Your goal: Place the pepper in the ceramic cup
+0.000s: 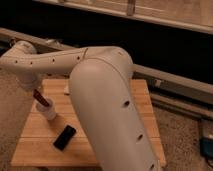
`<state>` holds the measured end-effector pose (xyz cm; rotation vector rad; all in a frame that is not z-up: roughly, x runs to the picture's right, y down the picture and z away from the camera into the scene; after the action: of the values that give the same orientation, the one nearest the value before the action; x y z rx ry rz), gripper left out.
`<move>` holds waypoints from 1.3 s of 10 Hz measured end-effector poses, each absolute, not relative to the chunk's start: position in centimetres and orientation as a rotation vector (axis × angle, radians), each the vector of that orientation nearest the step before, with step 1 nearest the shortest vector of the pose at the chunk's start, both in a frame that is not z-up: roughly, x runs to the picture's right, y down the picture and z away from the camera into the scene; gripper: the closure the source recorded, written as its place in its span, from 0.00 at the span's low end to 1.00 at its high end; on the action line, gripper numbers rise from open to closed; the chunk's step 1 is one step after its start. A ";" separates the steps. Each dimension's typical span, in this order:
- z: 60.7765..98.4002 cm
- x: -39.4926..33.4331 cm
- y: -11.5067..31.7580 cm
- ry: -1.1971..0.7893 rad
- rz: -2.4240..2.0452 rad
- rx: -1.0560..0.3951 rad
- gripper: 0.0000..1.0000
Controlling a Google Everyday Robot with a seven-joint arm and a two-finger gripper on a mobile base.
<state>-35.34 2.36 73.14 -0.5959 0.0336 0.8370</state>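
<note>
The pepper (41, 98) is slim and dark red. It hangs tilted with its lower end at the mouth of the small white ceramic cup (49, 112), which stands at the left of the wooden table (142, 107). My gripper (34, 90) is at the pepper's upper end, just above and left of the cup, under the bent white wrist. My big white arm (105, 105) crosses the middle of the view and hides much of the table.
A black phone (65, 137) lies on the table in front of the cup, to its right. A small pale object (66, 90) peeks out behind the arm. A dark wall with a metal rail (170, 80) runs behind the table. Speckled floor surrounds the table.
</note>
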 end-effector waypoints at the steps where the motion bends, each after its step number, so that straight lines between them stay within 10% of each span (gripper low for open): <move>1: 73.3 -35.8 2.3 0.015 0.832 -0.601 0.98; 9: 76.0 -36.0 3.4 -0.071 0.852 -0.682 0.22; 13: 76.2 -35.9 3.3 -0.090 0.861 -0.695 0.20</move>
<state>-35.91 3.33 76.21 -0.6950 -0.0904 0.8614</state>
